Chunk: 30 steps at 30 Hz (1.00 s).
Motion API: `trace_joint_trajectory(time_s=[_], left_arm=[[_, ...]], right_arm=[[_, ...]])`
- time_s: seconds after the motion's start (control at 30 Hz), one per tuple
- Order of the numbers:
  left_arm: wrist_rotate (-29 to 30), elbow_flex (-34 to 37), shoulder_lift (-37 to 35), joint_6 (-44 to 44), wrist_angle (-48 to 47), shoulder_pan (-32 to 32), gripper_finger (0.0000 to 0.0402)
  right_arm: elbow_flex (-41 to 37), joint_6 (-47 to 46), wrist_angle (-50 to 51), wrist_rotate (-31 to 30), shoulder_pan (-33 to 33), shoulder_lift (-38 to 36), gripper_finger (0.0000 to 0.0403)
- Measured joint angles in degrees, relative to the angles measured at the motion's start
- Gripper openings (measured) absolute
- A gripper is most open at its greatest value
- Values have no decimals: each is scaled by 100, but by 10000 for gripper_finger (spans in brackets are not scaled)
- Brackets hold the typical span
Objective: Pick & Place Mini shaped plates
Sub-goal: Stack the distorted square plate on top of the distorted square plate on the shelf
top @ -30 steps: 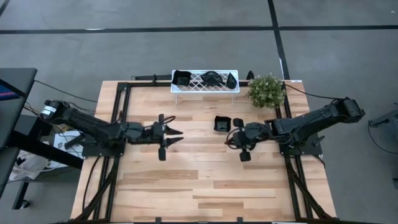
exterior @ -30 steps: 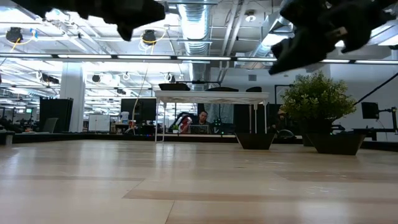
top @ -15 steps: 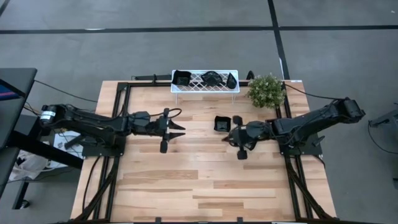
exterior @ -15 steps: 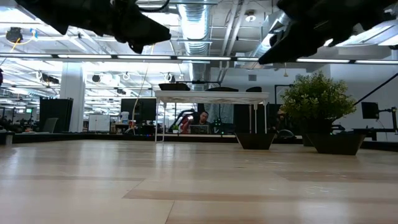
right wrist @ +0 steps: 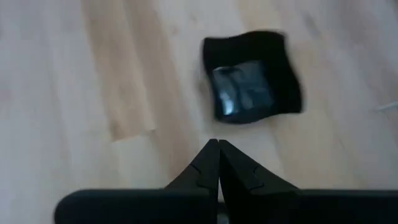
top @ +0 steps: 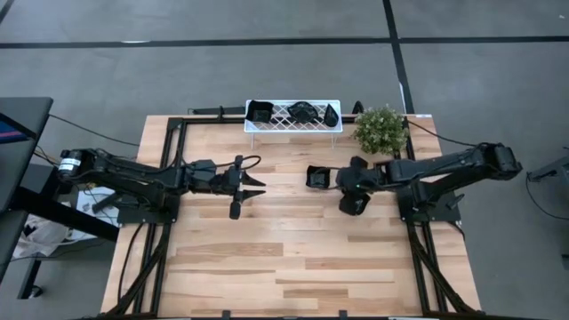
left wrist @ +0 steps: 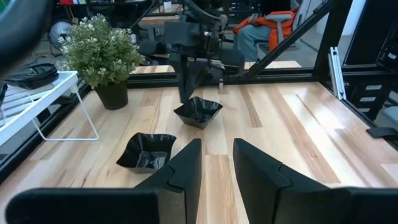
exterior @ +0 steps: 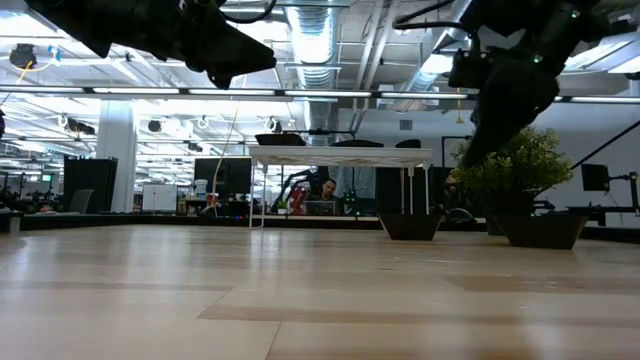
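Two glossy black mini plates lie flat on the wood right of centre. The larger square one (top: 316, 177) (left wrist: 148, 152) is in plain view from above. My right arm covers the other from above, but it shows in the left wrist view (left wrist: 198, 112). My right gripper (top: 348, 176) (right wrist: 214, 144) (exterior: 475, 150) is shut and points down, raised above the table. A wavy-edged square plate (right wrist: 252, 78) lies just ahead of its fingertips. My left gripper (top: 256, 185) (left wrist: 217, 149) is open, held level and pointing at both plates. Three more black plates (top: 302, 111) sit on the white rack.
The white lattice rack (top: 293, 124) stands at the far edge on thin legs. A green potted plant (top: 380, 129) stands to its right, close to my right arm. Black frame rails (top: 418, 249) run along the table's left and right sides. Bare wood fills the near half.
My right gripper has tipped from nearly level to pointing down at a slant. It has swung toward the far right, and it now covers the smaller plate in the high view. My left gripper reached a little toward the right and the far edge, then held still. The plates have not moved.
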State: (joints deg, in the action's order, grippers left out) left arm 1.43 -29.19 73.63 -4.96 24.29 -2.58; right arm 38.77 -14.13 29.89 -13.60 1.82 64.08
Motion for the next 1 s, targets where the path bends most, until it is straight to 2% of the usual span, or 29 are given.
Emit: trace_joint_trajectory(time_s=[0.2, 0.37, 0.57, 0.83, 1.0], left_arm=[[0, 2, 46, 92, 74, -10, 95], [0, -46, 620, -51, 893, -40, 95], [0, -682, 1692, -364, 958, -36, 95], [-39, -1488, 2585, -888, 982, 28, 100], [-130, -1911, 3167, -1135, 963, 184, 127]], right_arm=[[8, -549, 485, 946, 34, 0, 47], [6, -741, 758, 930, 261, 0, 105], [6, -740, 640, 883, 479, 0, 153], [6, -740, 1100, 864, 692, 0, 167], [6, -570, 1178, 861, 755, 0, 159]])
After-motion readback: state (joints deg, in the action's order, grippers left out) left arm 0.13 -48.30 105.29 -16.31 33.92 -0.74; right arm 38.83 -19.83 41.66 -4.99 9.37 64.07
